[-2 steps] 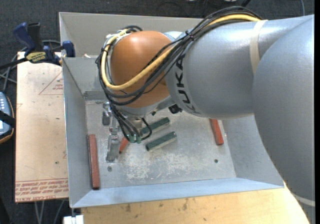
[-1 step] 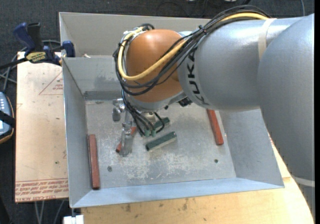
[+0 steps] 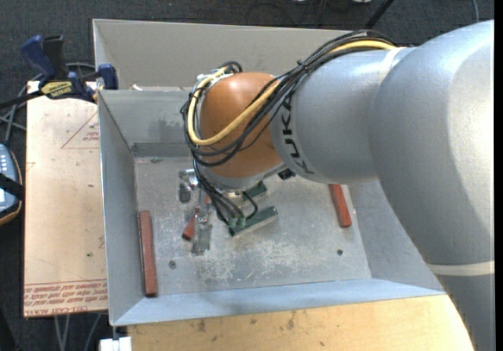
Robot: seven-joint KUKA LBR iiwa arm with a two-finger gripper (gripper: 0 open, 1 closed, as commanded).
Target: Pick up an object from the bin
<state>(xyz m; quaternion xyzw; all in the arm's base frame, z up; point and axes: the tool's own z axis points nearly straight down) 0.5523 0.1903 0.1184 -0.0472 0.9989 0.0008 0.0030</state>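
Observation:
My gripper (image 3: 201, 236) hangs below the orange wrist cover, low over the bin floor left of the middle. A small orange-red piece (image 3: 189, 230) lies right against its left side; whether it is gripped I cannot tell. The green flat board-like thing (image 3: 255, 220) on the right is part of the gripper, partly hidden under the wrist.
A long red-brown stick (image 3: 147, 254) lies along the bin's left wall. A shorter red-brown stick (image 3: 340, 206) lies at the right, partly under the arm. The big grey arm covers the bin's right side.

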